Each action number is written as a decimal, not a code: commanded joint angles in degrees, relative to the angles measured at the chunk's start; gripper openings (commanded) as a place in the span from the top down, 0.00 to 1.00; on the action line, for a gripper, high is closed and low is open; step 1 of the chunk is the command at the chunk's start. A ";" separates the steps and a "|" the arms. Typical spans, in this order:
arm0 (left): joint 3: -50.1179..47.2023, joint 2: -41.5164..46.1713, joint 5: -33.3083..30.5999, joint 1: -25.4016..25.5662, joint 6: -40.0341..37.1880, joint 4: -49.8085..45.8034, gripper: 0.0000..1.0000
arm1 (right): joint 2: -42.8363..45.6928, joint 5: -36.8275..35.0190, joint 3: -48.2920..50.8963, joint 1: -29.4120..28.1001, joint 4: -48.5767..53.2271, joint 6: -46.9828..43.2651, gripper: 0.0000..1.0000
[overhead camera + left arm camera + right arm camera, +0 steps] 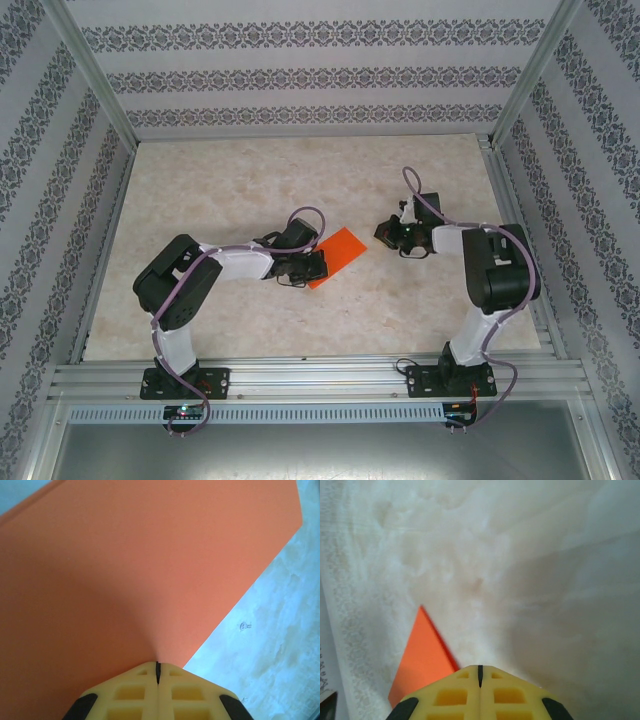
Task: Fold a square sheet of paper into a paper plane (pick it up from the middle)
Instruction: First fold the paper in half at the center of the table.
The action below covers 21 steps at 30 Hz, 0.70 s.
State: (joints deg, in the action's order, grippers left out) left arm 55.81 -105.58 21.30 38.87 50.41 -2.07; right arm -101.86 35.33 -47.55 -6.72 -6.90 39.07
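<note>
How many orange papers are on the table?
1. The square sheet of paper is on the table, its edge pinched in the left end effector. None seems hidden.

The marbled table [250,190] carries 1 orange-red paper sheet [340,255].

The left gripper [312,266] hides 1 corner of the orange sheet [342,252].

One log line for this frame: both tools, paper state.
left tool: shut on paper edge | right tool: shut, empty, apart from paper | paper: folded in half
</note>
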 commanded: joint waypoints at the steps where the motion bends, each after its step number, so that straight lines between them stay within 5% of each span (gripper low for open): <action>1: 1.15 -0.85 -0.72 -0.90 -3.44 -6.27 1.00 | 3.60 1.11 1.71 -4.67 -3.75 0.04 1.00; 7: 2.86 -0.94 1.59 -0.86 -4.14 -4.00 1.00 | -0.04 0.28 1.73 -10.61 -4.02 1.20 1.00; 21: 7.82 -5.80 9.49 -0.25 -1.64 4.52 1.00 | -5.61 -0.88 2.20 -11.17 -2.95 0.14 1.00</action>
State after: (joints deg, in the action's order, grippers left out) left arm 61.91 -109.30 28.73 38.57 48.07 0.19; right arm -105.51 36.07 -46.17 -17.78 -11.07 40.51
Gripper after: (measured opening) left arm 0.067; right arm 0.039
